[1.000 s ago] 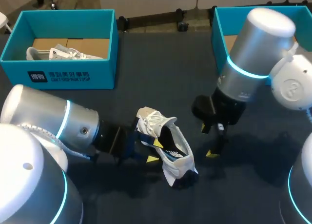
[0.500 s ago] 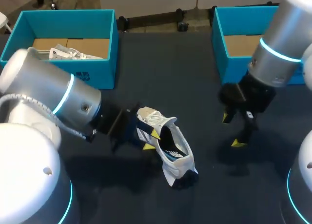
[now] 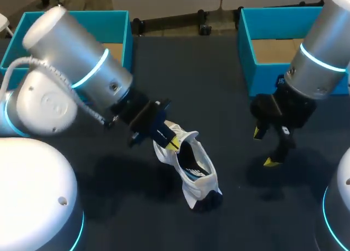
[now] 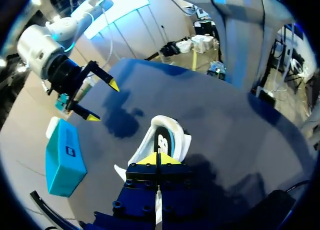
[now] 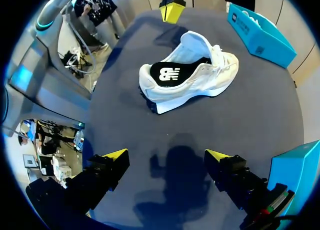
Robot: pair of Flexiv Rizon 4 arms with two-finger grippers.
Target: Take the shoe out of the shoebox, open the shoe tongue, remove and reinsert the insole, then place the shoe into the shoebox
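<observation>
Head view has the dark worktop point(image 3: 219, 98) crossed by both arms. The left arm point(image 3: 76, 65), low at the near left corner a second ago, has swung up and now comes in from the upper left, covering much of the left box point(image 3: 121, 22). The right arm point(image 3: 322, 54) has drawn back from the worktop's middle toward the right box point(image 3: 247, 59). The white shoe point(image 3: 199, 180) stands on its sole on the worktop between the boxes, in the same place as before.

The left gripper point(image 3: 172, 143), whose tips stood apart beside the shoe earlier, now has them pressed together at the shoe's laced end; I cannot tell whether they pinch any of it. The right gripper point(image 3: 263, 147) hangs over bare worktop with its fingers wide apart, well clear of the shoe. A black insole point(image 5: 167, 73) lies inside the shoe.
</observation>
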